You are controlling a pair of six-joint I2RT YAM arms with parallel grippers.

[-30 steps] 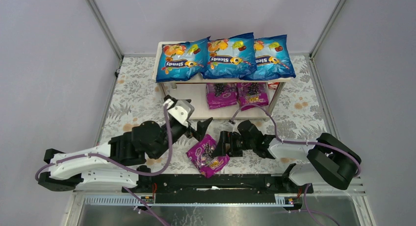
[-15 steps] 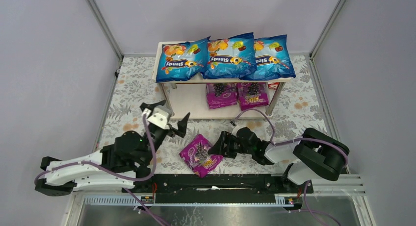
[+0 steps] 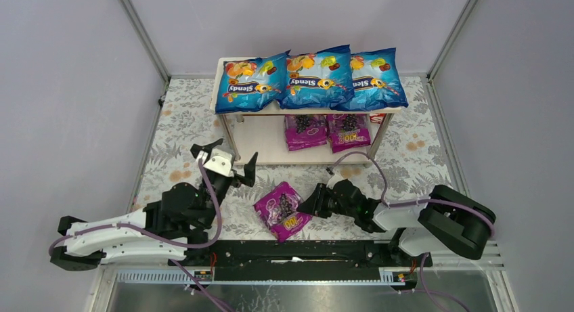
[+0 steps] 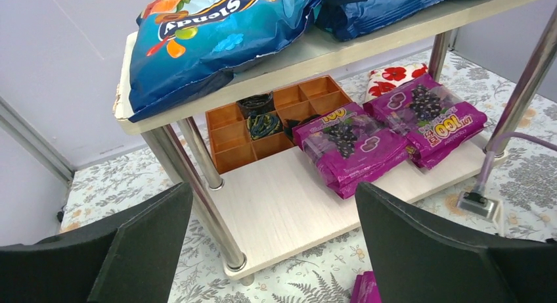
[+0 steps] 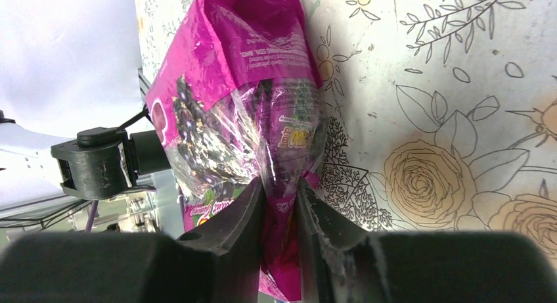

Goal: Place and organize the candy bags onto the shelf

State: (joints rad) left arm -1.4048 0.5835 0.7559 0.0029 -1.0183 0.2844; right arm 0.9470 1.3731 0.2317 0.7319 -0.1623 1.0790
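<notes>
Pinching one long side of the loose pink bag (image 3: 283, 210) with the right fingers (image 3: 310, 206), squeezed almost shut on the thin crinkly edge. Lying on the flowery desk (image 3: 183, 129), as far as can be told, in front of the shelf (image 3: 271, 148) and apart from it, between the two arms. Holding the left fingers (image 3: 225, 160) wide open, with nothing in them, near the front left leg of the shelf and facing it.

Already up on the top board: three blue bags (image 3: 315, 78) in a row. Down on the lower board: two pink bags (image 3: 327, 130) side by side toward the right, with bare wood on the left. So just one bag left to put away, most likely in that bare spot.

Could slip out on the way up, because of such a small pinch on smooth shiny wrap. Could droop and swing too, being full of candy and held by one side. Might bump the top board or a silver leg going in, with not much room under there. Might shove the two pink bags crooked, or knock into the left fingers hanging close by. Better to lift slow, go in low and flat, and let go only once resting on the wood.
</notes>
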